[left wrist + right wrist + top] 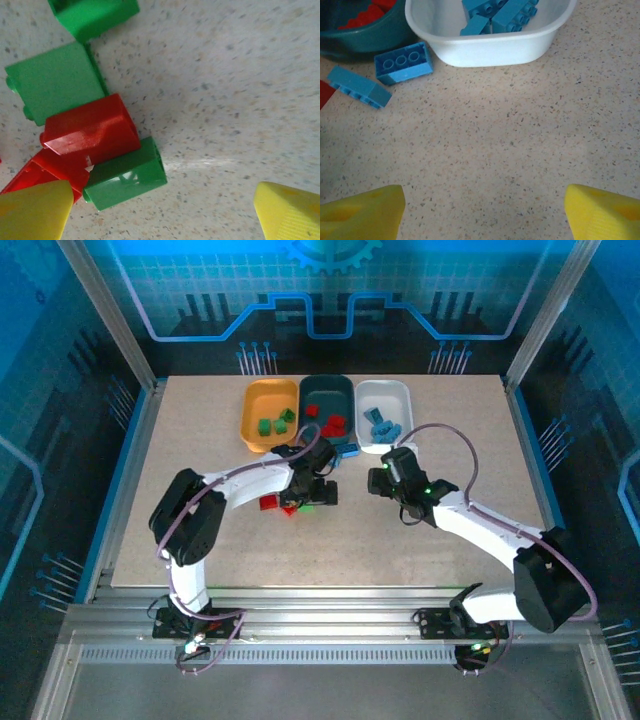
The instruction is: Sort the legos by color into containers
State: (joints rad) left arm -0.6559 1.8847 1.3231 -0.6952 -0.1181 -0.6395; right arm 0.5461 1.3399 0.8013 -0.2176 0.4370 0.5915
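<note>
Left wrist view: left hand (162, 215), spread wide and empty, hangs over touching red and green legos (92, 132) at frame left on the surface (225, 100), and should shift toward frame left to straddle the lower green brick (125, 180) alone; right hand (482, 212) likewise wide and empty.

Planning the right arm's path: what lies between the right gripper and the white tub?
In the right wrist view, the stretch from the right gripper to the white tub is bare table; two blue bricks lie aside.
</note>
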